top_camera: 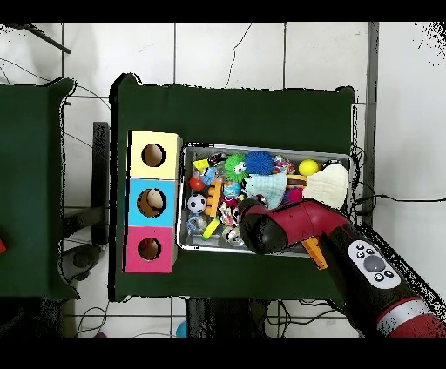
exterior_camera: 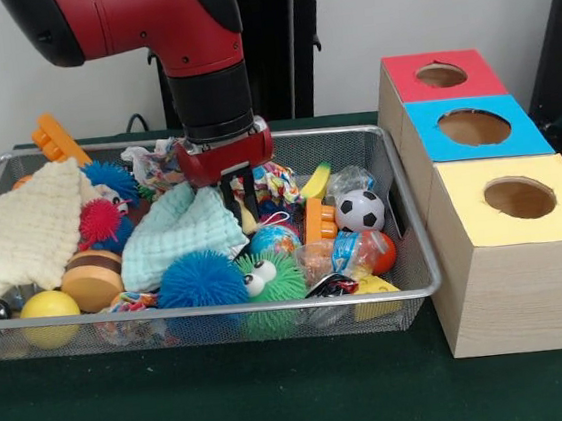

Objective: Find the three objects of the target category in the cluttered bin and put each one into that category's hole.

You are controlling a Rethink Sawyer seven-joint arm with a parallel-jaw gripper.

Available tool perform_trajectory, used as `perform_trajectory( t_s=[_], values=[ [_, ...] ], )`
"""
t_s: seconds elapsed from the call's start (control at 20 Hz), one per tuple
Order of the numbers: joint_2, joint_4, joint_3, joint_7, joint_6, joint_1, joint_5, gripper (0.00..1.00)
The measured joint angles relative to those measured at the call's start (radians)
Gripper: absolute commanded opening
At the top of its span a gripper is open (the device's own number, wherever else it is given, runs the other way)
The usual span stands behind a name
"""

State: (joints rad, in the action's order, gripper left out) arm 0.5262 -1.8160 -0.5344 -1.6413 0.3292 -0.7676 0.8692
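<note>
The silver wire-mesh bin point(exterior_camera: 418, 246) sits on the green table, full of toys; it also shows in the overhead view point(top_camera: 261, 148). My gripper point(exterior_camera: 239, 203) hangs from the red arm down into the middle of the bin, right beside a mint green cloth point(exterior_camera: 178, 236). Its tips are buried among the toys. The red-surround hole point(exterior_camera: 441, 75) is in the far section of the pale wooden box, right of the bin; in the overhead view the hole point(top_camera: 149, 249) is left of the bin. A pale yellow object shows held in the gripper.
In the bin lie a small soccer ball point(exterior_camera: 359, 210), a blue spiky ball point(exterior_camera: 200, 279), a green spiky ball with eyes point(exterior_camera: 268, 277), a yellow ball point(exterior_camera: 49, 307), a cream cloth point(exterior_camera: 22, 233) and a toy banana point(exterior_camera: 315, 182). Blue point(exterior_camera: 473, 127) and yellow point(exterior_camera: 519, 198) holes lie nearer the camera.
</note>
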Motion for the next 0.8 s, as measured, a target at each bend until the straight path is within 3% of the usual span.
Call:
perform_trajectory(
  t_s=[0.35,0.8],
  values=[
    [0.004,0.0,0.0,0.0,0.0,0.0,0.0,0.0],
    [0.082,-0.032,-0.007,0.0,0.001,-0.029,-0.054,0.0]
  ],
)
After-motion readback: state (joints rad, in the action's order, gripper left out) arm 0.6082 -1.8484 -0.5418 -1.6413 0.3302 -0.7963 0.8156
